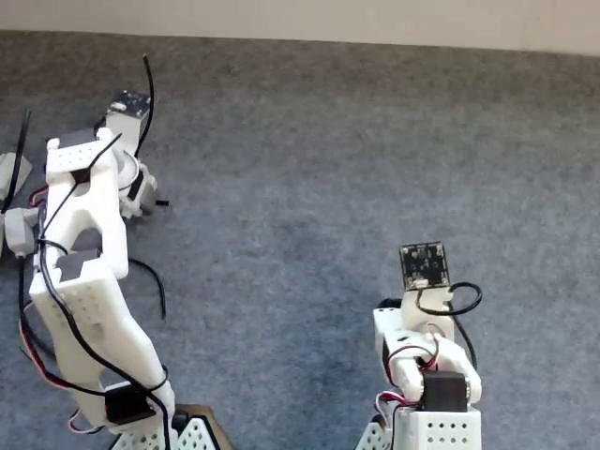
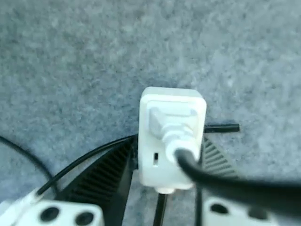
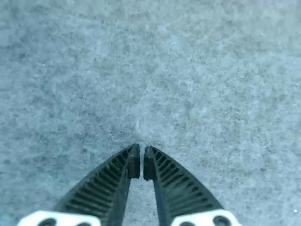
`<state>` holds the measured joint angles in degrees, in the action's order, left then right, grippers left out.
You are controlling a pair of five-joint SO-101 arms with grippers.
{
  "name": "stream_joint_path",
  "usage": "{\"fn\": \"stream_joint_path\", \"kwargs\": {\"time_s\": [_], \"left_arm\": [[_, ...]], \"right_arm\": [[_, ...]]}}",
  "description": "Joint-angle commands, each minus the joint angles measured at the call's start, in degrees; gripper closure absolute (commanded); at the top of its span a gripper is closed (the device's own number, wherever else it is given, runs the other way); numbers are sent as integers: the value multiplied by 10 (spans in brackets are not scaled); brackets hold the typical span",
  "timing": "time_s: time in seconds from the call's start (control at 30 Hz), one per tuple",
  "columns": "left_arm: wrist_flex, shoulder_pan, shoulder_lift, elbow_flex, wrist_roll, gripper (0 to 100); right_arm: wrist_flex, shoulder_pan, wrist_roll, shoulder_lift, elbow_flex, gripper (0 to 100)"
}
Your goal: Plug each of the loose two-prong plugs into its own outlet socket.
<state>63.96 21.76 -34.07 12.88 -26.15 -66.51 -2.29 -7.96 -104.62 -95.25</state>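
Left wrist view has the left tool (image 2: 168, 141) opening around a white socket block (image 2: 149, 146) over the grey table (image 2: 70, 56), a grey two-prong plug (image 2: 164, 120) seated in it; probably light and rigid, though its stiff black cord (image 2: 225, 188) may tug; right wrist view shows the right tool (image 3: 141, 162) pinched together; high view adds the left arm (image 1: 89, 281) and right arm (image 1: 427, 375) well apart.

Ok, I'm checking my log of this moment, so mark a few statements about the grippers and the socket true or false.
The right gripper is shut and empty. True.
The fingers of the left gripper flank the white socket block. True.
The block has no plug in it. False: a pale plug with a black cable sits in it.
The arms work over bare wood. False: the surface is grey and carpet-like.
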Motion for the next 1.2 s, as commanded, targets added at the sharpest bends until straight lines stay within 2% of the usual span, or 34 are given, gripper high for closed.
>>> {"fn": "stream_joint_path", "kwargs": {"time_s": [0.0,0.23,0.37,0.53,0.63,0.73,0.83,1.0,1.03,1.17], "left_arm": [[25,0,29,17,2,733],[39,3,130,18,4,733],[74,0,225,17,6,733],[122,0,371,15,82,733],[170,0,468,-14,157,735],[181,0,574,-109,202,806],[161,-19,676,-253,205,891],[121,-40,856,-488,203,961],[113,-40,892,-525,196,994],[91,-40,1030,-657,126,995]], "right_arm": [[9,0,7,-5,-84,972],[9,0,7,-4,-84,972],[9,0,7,-4,-84,972],[9,0,7,-4,-85,972],[9,0,7,-4,-85,972],[9,0,7,-4,-85,972],[9,0,7,-4,-85,972],[9,0,7,-4,-85,972],[9,0,7,-4,-85,972],[9,0,7,-4,-85,972]]}}
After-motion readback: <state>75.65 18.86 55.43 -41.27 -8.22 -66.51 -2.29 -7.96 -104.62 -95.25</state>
